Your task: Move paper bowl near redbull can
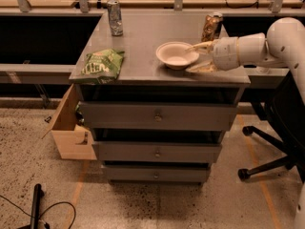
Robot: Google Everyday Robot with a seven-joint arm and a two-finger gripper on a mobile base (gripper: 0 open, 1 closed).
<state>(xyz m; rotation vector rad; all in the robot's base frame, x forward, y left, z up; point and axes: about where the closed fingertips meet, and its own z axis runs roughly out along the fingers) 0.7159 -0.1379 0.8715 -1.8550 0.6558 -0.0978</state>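
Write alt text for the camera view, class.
The robot arm's open tool reaches from the right to the paper bowl on a grey drawer cabinet. A slim silver can stands back left; a green snack bag lies front left.

High front view over cabinet (143, 37), hand (193, 58) right

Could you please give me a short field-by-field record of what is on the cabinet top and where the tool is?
surface: grey cabinet top
bowl: front, right of centre, upright
redbull can: back left corner, upright
bowl to redbull can: far apart, move not yet done
gold can: back right, behind the tool
green bag: front left edge
tool: at the bowl's right rim, fingers open
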